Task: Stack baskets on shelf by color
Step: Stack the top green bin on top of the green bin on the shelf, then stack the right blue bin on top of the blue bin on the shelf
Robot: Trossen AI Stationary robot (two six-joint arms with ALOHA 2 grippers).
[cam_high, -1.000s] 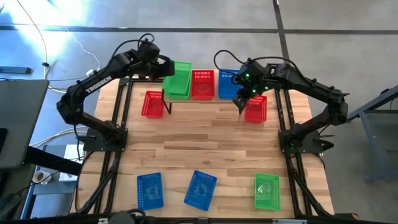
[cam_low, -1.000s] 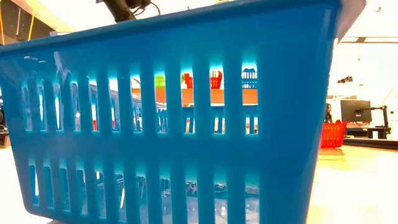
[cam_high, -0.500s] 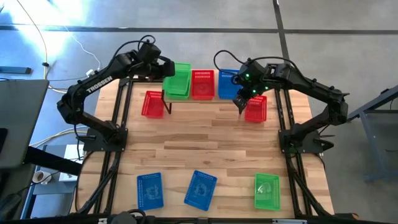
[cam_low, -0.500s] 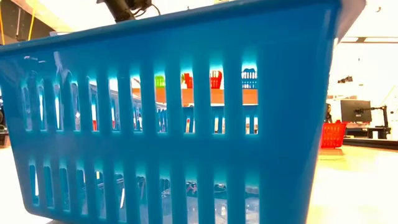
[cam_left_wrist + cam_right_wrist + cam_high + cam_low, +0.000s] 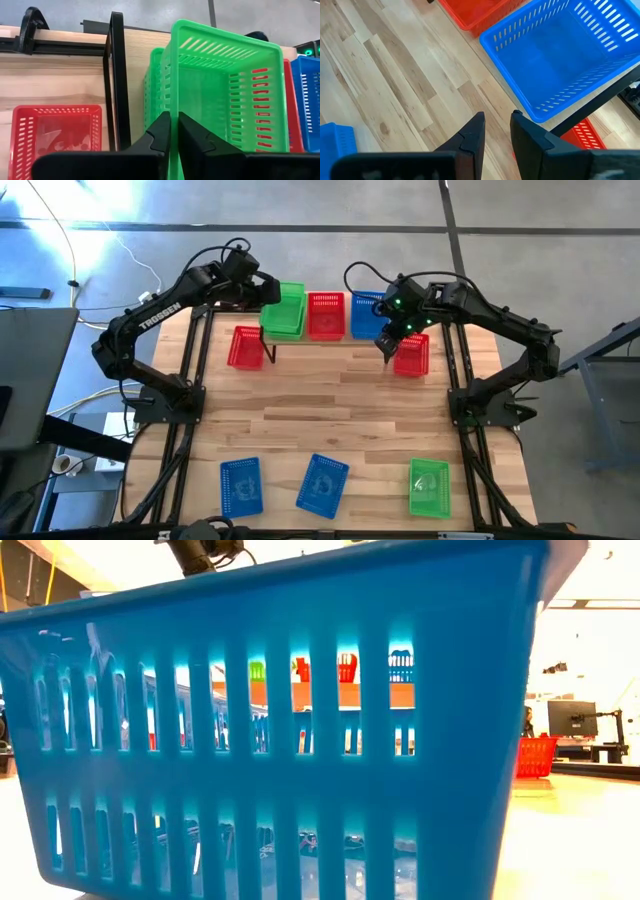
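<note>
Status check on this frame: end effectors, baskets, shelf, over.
Left end effector pinching top green basket wall on shelf. Right end effector open, empty, beside the shelved blue basket. Nothing in the way.

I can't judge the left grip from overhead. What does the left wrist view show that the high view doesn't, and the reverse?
Only the left wrist view shows the left gripper pinching the near wall of the upper green basket, nested in another green one. Only the high view shows the right gripper above bare table, and two blue baskets and a green one at the near edge. Both show the shelf and the red basket beside it.
</note>
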